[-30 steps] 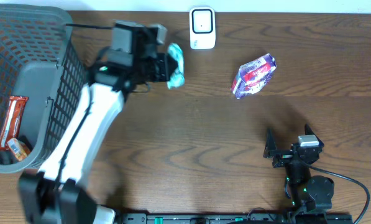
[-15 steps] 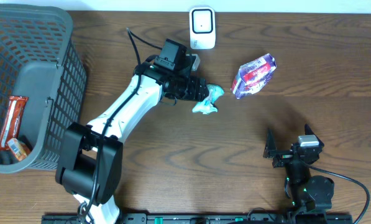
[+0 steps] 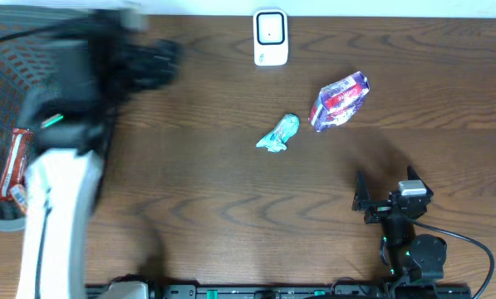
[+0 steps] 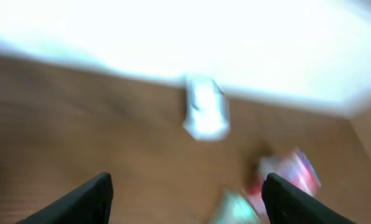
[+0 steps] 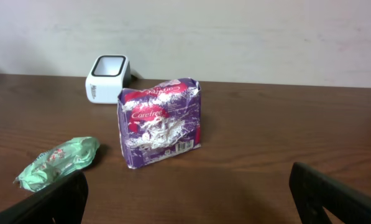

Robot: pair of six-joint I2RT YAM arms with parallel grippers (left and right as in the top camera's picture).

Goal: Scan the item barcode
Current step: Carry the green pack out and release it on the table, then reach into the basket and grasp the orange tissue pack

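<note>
- Far left: grey mesh basket (image 3: 2,91) at the table (image 3: 189,208) edge. You'll see a red-orange wrapper (image 3: 15,158) lying lengthwise against its left inner side, with a small orange packet (image 3: 17,196) just below it. A dark shape sits in the same corner, too dim to name.
- Left arm (image 3: 61,124): a blur over the basket's right wall, white forearm running down to the near edge. The left gripper (image 4: 186,180) is a dark smear just right of the basket in the overhead, so you can't read its jaws there. The wrist view is soft too, but its two fingers (image 4: 92,199) look spread wide, with the teal packet showing beyond them near the right finger and nothing held.
- Centre, back edge: white barcode scanner (image 3: 270,37), upright, standing alone.
- Centre: the teal packet (image 3: 279,133) lies flat on the bare wood, forward of the scanner and well clear of both grippers. It is crumpled and angled toward the pack to its right.
- Right of it, near but not touching: purple Carefree pack (image 3: 339,101). From the right wrist it stands on edge, red label and small print facing the camera.
- Right, near edge: right gripper (image 3: 386,189) parked low, jaws spread fully and empty, pointed at the purple pack from well back.
</note>
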